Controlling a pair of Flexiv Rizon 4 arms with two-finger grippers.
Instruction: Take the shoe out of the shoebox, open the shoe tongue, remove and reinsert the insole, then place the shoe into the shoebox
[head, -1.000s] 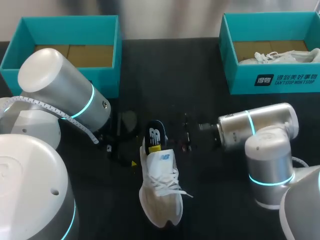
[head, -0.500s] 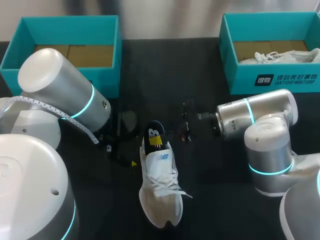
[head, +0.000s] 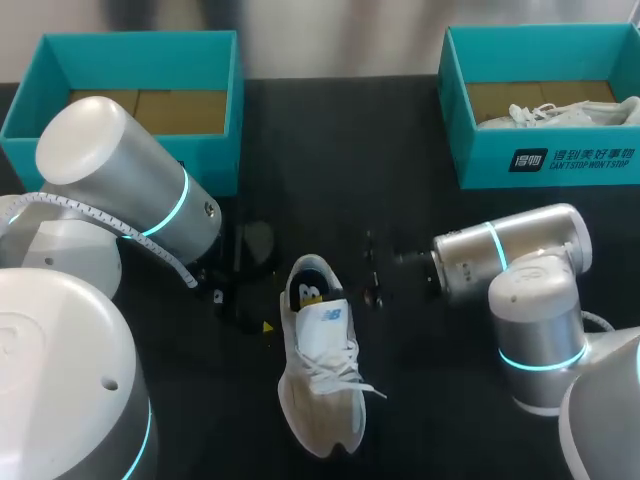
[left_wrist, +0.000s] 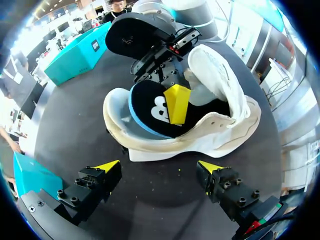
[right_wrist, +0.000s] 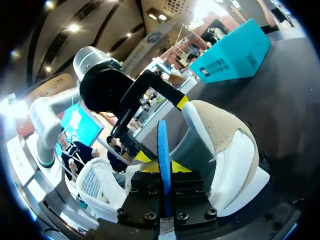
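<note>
- Step in hand, as I'm reading it: insole work at the heel opening. Whether it's going in or coming out, I'm not able to tell.
- Left gripper (left_wrist: 159, 169) should be bracing the shoe (head: 320, 385) at its side wall before any push or pull. Otherwise the shoe is likely sliding or lifting along with the insole (left_wrist: 147, 107).
- Insole should be travelling along the shoe's length at a low angle. The risk I'm seeing is it buckling or catching on the collar.
- Right gripper (right_wrist: 162, 162) is better off making one slow, straight stroke than jerking, since thin foam is probably bending easily.
- Left shoebox (head: 140, 40) is sitting at the back left, showing its brown floor, well apart from the shoe.
- Left arm (head: 130, 190) is coming in from the left with its wrist low. Its fingers are standing spread with nothing between them, tips near the shoe's side and not touching.
- Shoe is lying on the table (head: 400, 150) between the two arms, heel toward the boxes. Its tongue (left_wrist: 215, 75) is standing lifted open, and the insole is sitting partly in the heel opening.
- Right arm (head: 510, 250) is coming in from the right, wrist roughly level, pointing at the heel. Its fingers are clamping the insole, one on each face.
- Right shoebox (head: 545, 160) is sitting at the back right, holding another white shoe (head: 560, 112).
</note>
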